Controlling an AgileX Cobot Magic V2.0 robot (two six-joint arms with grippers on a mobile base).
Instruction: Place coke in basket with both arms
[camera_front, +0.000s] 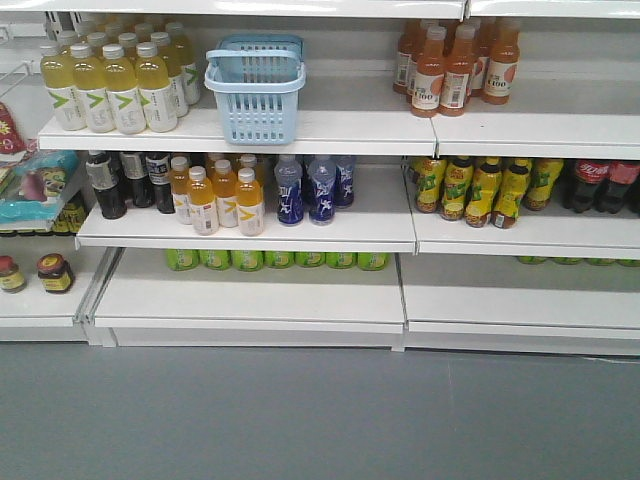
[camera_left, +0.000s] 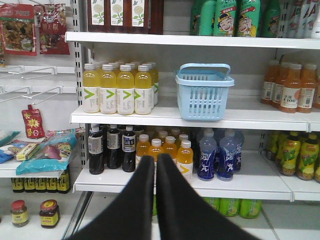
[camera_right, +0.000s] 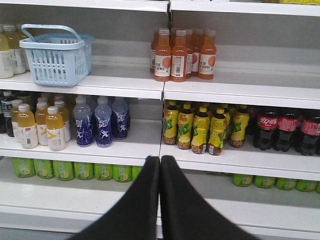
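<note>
The left gripper (camera_left: 155, 159) is pressed shut at the tips with nothing between them. Up and to its left stand yellow bottles (camera_left: 117, 90). Up and to its right the basket (camera_left: 204, 100) sits on the upper shelf (camera_left: 150, 116), open top up and loop handle raised. Just beyond the tips are orange bottles (camera_left: 170, 150), with blue bottles (camera_left: 220, 152) a little to the right.

The right gripper (camera_right: 160, 160) is likewise closed and empty. The basket lies high and far to its left. Brown-orange bottles (camera_right: 180, 52) stand above it, yellow-green bottles (camera_right: 202, 127) just above and to the right, and cola bottles (camera_right: 285, 130) far to the right.

The coke is one of the dark bottles on the shelf at the far right. There are red labels on those dark bottles.

As a plastic bottle it should be light and stiff, but thin-walled and easy to dent. Its smooth round side is likely to slip in a loose pinch. The best hold is probably across the middle of the body, below the cap, with moderate squeeze. Either gripper would have to open first. The basket looks light enough to slide if bumped.
</note>
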